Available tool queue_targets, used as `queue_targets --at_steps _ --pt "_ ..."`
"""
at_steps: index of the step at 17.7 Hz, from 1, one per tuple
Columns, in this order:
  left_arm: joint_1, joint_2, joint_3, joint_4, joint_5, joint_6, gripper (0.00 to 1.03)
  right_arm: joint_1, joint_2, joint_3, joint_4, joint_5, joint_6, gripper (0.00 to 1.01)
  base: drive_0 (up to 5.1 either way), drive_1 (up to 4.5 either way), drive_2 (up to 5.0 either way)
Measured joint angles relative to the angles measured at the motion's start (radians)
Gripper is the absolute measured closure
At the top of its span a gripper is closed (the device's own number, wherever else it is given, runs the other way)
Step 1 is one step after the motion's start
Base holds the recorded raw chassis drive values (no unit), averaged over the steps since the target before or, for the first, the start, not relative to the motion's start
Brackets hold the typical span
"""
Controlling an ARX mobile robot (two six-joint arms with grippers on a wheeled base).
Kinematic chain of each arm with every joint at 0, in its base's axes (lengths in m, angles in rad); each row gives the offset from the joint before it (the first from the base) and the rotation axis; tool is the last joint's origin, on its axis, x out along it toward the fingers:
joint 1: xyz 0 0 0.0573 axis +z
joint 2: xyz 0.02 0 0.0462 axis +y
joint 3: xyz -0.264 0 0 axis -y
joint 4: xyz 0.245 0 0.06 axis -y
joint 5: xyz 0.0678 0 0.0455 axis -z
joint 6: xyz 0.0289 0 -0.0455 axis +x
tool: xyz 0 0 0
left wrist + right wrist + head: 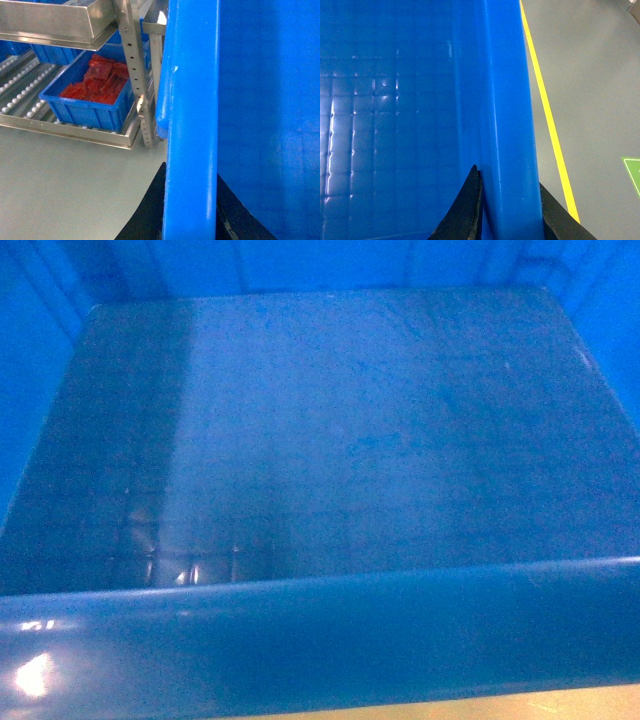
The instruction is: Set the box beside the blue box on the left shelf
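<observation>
The box [330, 440] fills the head view, each end effector clamped on a side rim: left [192, 210], right [512, 210]. Upper left, the left shelf [22, 95] carries a smaller blue box [90, 107].

Warehouse: roller rack [22, 85], floor line [547, 110]

soft blue-cast head view; glare spots on box [35, 675] rim
</observation>
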Motion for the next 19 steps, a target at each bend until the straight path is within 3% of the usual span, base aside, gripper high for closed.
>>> queue_targets --at_steps 19 --pt "0.000 0.000 0.000 -0.006 0.000 -0.001 0.92 0.000 0.003 0.000 0.003 -0.001 -0.001 0.85 0.0 4.10 -4.1"
